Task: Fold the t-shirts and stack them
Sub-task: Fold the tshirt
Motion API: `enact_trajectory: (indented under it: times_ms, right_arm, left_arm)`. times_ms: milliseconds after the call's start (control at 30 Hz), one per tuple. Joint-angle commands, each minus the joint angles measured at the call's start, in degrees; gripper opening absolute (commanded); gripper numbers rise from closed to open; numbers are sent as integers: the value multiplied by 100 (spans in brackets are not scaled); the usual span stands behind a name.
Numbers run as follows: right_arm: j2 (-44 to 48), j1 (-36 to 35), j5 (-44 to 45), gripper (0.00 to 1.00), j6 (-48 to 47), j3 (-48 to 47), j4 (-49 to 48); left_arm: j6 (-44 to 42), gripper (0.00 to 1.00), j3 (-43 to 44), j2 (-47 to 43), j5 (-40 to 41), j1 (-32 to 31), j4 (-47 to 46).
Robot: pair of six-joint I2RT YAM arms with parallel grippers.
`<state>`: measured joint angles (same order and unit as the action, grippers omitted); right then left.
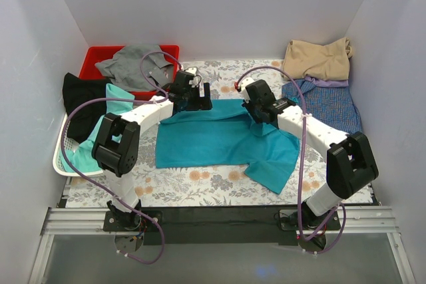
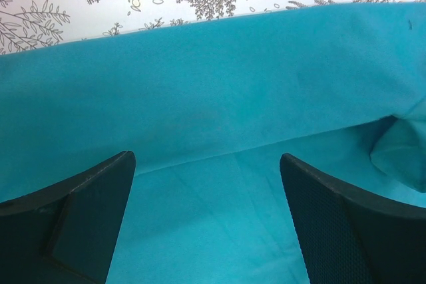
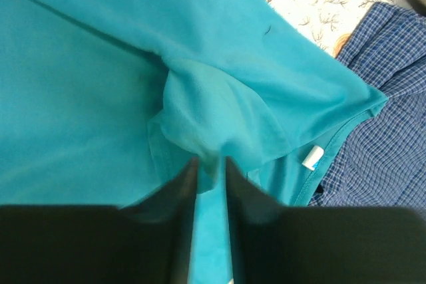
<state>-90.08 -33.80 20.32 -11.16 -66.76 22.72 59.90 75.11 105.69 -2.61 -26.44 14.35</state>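
Observation:
The teal-blue t-shirt [image 1: 213, 139] lies partly folded on the flowered cloth. It fills the left wrist view [image 2: 219, 91] and most of the right wrist view [image 3: 100, 84]. My left gripper [image 1: 200, 98] hovers open over its far edge, with both fingers [image 2: 86, 211] apart and nothing between them. My right gripper [image 1: 256, 116] is shut on a bunched fold of the teal shirt [image 3: 210, 157] near the collar. A tan shirt [image 1: 318, 59] and a blue-purple checked shirt [image 1: 326, 101] lie at the back right. A black shirt [image 1: 83, 101] and a mint-green shirt [image 1: 100, 131] lie in the basket.
A red bin [image 1: 100, 58] holding a grey garment [image 1: 133, 64] stands at the back left. A white basket [image 1: 63, 164] sits at the left edge. White walls enclose the table on three sides. The checked shirt also shows in the right wrist view [image 3: 379, 144].

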Motion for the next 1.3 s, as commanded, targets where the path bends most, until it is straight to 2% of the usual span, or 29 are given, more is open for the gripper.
enact_trajectory:
  times_ms: [0, 33, 100, 200, 367, 533, 900, 1067, 1267]
  right_arm:
    - [-97, -39, -151, 34, 201, -170, 337]
    - [-106, -65, 67, 35, 289, -153, 425]
    - [43, -65, 324, 45, 281, -31, 383]
    - [184, -65, 368, 47, 342, -12, 356]
    - [18, -39, 386, 47, 729, 216, 382]
    - [61, -39, -264, 47, 1220, 462, 286]
    - [176, -48, 349, 47, 1563, 1419, -399]
    - [263, -48, 614, 40, 1477, 1851, -1102]
    - [184, -12, 640, 33, 1458, 1939, -1261]
  left_arm:
    - [-84, 90, 232, 22, -82, -2, 112]
    - [-84, 90, 223, 31, -47, 7, 121]
    - [-92, 90, 223, 13, 67, -2, 147]
    - [-206, 90, 232, 22, 480, 7, 173]
    - [-286, 90, 294, 232, 981, 16, 314]
    - [-75, 90, 294, 391, 736, 130, 297]
    - [74, 90, 294, 470, 613, 130, 192]
    - [171, 90, 311, 584, 612, 209, 112]
    - [277, 90, 329, 699, 569, 306, 7]
